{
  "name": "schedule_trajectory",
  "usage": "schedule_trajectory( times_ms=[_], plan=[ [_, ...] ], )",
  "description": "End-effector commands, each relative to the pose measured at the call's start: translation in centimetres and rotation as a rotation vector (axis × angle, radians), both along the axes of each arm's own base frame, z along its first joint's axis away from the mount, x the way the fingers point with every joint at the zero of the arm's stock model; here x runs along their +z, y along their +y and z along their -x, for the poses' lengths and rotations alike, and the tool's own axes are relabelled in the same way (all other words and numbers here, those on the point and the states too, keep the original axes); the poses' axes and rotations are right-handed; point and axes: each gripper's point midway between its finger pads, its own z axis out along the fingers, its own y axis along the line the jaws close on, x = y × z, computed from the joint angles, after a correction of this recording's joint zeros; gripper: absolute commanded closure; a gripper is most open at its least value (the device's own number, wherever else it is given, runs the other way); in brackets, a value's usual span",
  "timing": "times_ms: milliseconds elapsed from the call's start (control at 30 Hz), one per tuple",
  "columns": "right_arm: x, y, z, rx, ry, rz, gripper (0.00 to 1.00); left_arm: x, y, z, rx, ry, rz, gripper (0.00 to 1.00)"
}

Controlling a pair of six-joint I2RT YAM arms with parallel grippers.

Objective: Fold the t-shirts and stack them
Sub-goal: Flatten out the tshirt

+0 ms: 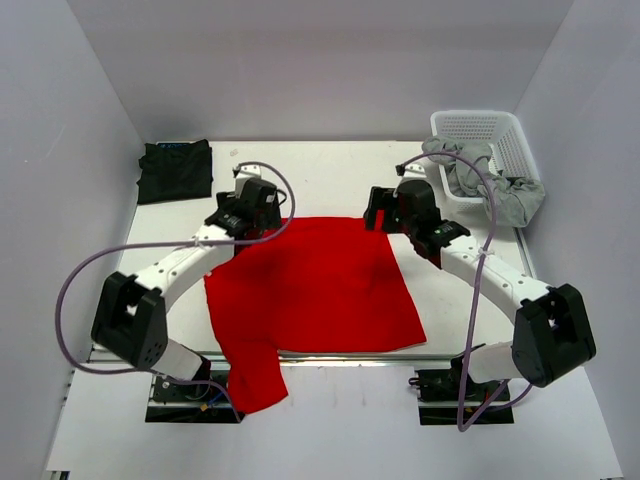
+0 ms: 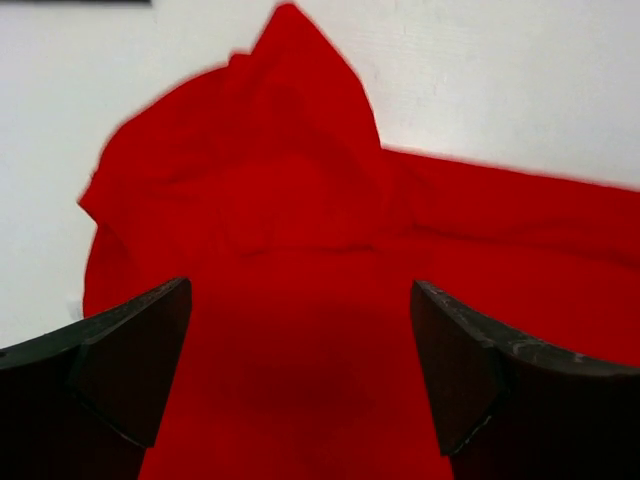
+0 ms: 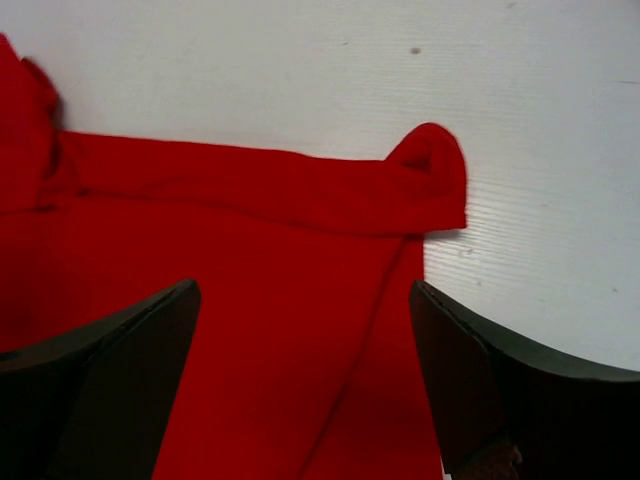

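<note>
The red t-shirt (image 1: 310, 285) lies spread flat in the middle of the table, one sleeve hanging over the near edge. My left gripper (image 1: 262, 203) hovers open over its far left corner, where the cloth bunches into a peak (image 2: 285, 150). My right gripper (image 1: 392, 208) hovers open over the far right corner, where the hem curls up (image 3: 430, 165). Both hold nothing. The black t-shirt (image 1: 175, 170) lies folded at the far left of the table.
A white lattice basket (image 1: 485, 150) stands at the far right with grey cloth (image 1: 500, 190) spilling over its side. White walls enclose the table on three sides.
</note>
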Motion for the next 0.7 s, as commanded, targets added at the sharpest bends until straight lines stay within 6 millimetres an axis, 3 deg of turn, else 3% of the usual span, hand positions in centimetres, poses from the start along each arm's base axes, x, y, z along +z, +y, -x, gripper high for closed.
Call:
schedule_trajectory(
  times_ms=[0, 33, 167, 200, 233, 400, 467, 500, 567, 600, 667],
  plan=[
    [0.2, 2.6, 0.5, 0.143, -0.019, -0.068, 0.1, -1.0, -1.2, 1.9, -0.094, 0.023, 0.119, 0.0],
    [-0.2, 2.7, 0.4, 0.147, -0.01, -0.067, 0.1, -3.3, -0.8, 3.1, -0.107, 0.083, 0.121, 0.0],
    [-2.3, 3.9, 0.5, 0.209, 0.062, -0.057, 0.1, -6.3, -0.3, 5.7, -0.108, 0.15, 0.161, 0.0],
    [-4.1, 4.2, 1.6, 0.24, 0.137, -0.049, 0.1, -6.4, -0.3, 5.9, -0.115, 0.145, 0.17, 0.0],
    [-4.5, 4.3, 1.8, 0.235, 0.15, -0.061, 0.1, -7.3, 0.0, 6.5, -0.112, 0.167, 0.161, 0.0],
    [-8.1, 4.6, 1.7, 0.225, 0.247, -0.05, 0.1, -8.7, 0.2, 6.6, -0.091, 0.204, 0.177, 0.0],
    [-9.1, 4.7, 1.4, 0.206, 0.288, -0.049, 0.1, -10.2, -0.2, 6.5, -0.104, 0.236, 0.198, 0.0],
    [-10.6, 4.5, 1.2, 0.187, 0.33, -0.025, 0.1, -10.9, -0.6, 6.7, -0.118, 0.255, 0.21, 0.0],
    [-10.9, 4.6, 0.6, 0.165, 0.34, -0.018, 0.1, -11.9, -0.8, 6.4, -0.125, 0.263, 0.228, 0.0],
    [-12.6, 4.2, 0.7, 0.144, 0.386, -0.001, 0.1, -13.2, -0.6, 6.7, -0.119, 0.306, 0.228, 0.0],
    [-13.0, 3.8, -0.1, 0.095, 0.383, 0.019, 0.1, -13.2, -1.3, 5.4, -0.126, 0.303, 0.236, 0.0]
  ],
)
